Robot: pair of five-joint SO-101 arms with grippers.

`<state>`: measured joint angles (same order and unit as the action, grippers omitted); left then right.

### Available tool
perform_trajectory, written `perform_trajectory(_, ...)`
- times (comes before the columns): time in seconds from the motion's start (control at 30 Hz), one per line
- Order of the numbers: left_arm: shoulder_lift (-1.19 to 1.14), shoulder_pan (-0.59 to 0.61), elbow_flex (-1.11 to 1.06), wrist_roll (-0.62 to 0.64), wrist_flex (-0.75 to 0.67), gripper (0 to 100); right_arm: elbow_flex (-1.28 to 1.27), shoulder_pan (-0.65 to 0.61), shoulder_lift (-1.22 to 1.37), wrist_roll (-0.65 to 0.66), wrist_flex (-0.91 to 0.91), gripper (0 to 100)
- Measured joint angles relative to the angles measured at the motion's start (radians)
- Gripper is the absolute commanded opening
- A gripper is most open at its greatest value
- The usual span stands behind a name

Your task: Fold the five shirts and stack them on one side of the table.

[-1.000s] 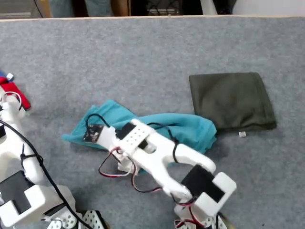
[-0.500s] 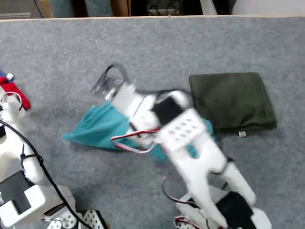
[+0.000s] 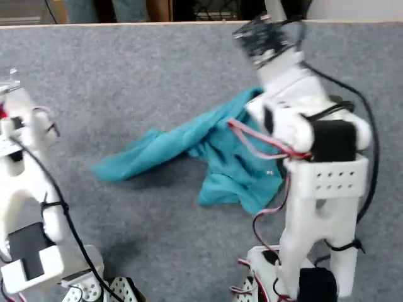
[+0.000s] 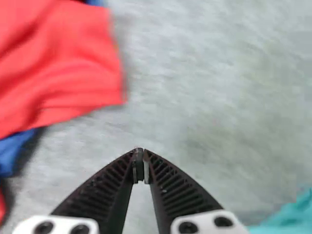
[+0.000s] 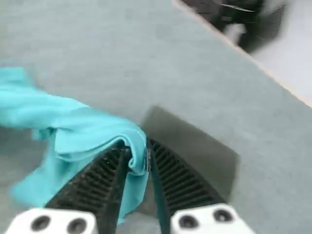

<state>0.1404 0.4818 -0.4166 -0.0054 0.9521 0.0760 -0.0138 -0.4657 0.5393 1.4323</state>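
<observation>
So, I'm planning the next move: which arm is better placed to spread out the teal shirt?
Right. The right claw is shut on the teal shirt, holding one end raised. The left claw is shut on nothing, off by the red shirt.

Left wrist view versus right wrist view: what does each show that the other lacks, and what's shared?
Left wrist, not right: a red shirt with blue cloth, and the left gripper shut on nothing. Right wrist, not left: the right gripper shut on the teal shirt, a dark folded cloth beneath, the table's far edge. Both: gray table surface, plus teal shirt, a mere corner in the left wrist view.
</observation>
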Motion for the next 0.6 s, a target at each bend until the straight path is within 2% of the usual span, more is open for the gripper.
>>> perform_trajectory(0.17,0.000,-0.175,0.057,0.000,0.121,3,-0.183,0.146,0.077,-0.002,-0.318,1.8)
perform_trajectory(0.33,0.000,-0.353,0.063,-0.115,0.164,3,-0.293,0.184,0.206,-0.158,-0.657,1.8)
perform_trajectory(0.6,0.000,-0.692,0.063,-0.365,0.322,3,-0.293,0.183,0.328,-0.210,-0.784,1.8)
